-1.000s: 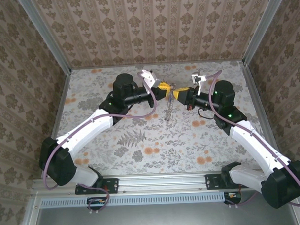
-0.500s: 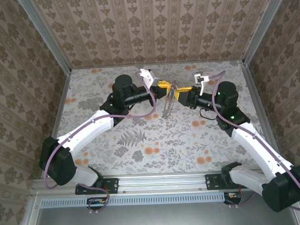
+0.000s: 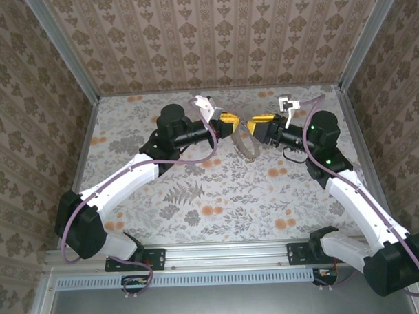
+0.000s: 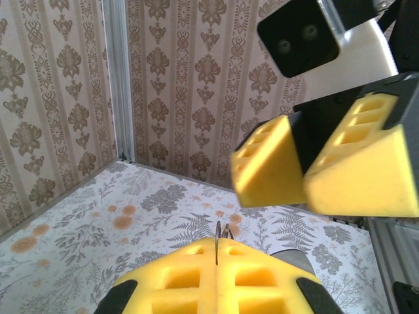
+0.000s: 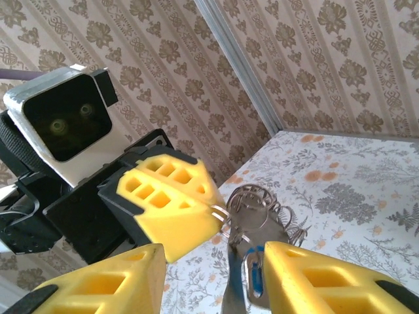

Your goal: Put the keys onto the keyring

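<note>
Keyring [image 3: 245, 143], seen from above, is a thin pale chain dangling over the floral table [image 3: 197, 192], too small to read in detail. The left gripper [image 3: 234, 124] pinches its top, and the right gripper [image 3: 255, 126] sits just right of it.

Left wrist view: ribbed yellow foam pads [image 4: 177, 281] press shut on a fine wire.

Right wrist view: coiled metal rings hang between parted fingers. The key [image 5: 256, 278] has a blue head and is cut off below. Whether it touches a finger is unclear.
</note>
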Available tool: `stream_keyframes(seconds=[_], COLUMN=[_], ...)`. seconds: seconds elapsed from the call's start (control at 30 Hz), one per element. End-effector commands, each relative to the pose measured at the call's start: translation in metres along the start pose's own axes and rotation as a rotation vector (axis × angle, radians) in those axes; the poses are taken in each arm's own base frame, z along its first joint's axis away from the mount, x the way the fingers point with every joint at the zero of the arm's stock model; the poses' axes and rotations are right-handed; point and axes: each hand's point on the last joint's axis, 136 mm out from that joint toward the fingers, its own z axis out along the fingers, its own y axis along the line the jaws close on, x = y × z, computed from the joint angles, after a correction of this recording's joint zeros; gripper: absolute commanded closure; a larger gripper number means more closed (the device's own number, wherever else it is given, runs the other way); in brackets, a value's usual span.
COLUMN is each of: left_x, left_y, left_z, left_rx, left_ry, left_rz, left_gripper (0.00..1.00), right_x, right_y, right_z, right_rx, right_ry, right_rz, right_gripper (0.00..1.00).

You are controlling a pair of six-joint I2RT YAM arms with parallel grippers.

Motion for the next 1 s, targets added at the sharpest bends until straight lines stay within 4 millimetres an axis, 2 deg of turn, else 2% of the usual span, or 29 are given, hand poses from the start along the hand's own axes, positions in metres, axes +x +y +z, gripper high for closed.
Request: stream_keyframes(seconds=[0.0,0.47,0.73,0.97], left_x=[-0.026,-0.034,-0.034,-0.033], left_y=[-0.009,0.008,0.030,0.039], left_z=[-0.002,-0.003,-0.006,-0.008], left_rx=[0.065,0.099,0.068,0.055], left_ry=[-0.065,-0.143,-0.212,-0.248], left_rz=[-0.026,-0.247,-0.414,-0.509], left_gripper=[1.00,1.00,1.00,1.00], right_x=[-0.025,-0.037,-0.037,-0.033], right_y=[0.016,0.002,-0.011,-0.026], right_z=[0.002,0.009,0.006,0.003], right_rx=[-0.075,-0.128,-0.066,-0.015], right_ry=[-0.058,-0.138,-0.188,-0.227], right_rz=[-0.029,0.071,0.122,0.210], right_gripper=[0.52,0.50,0.50,0.51])
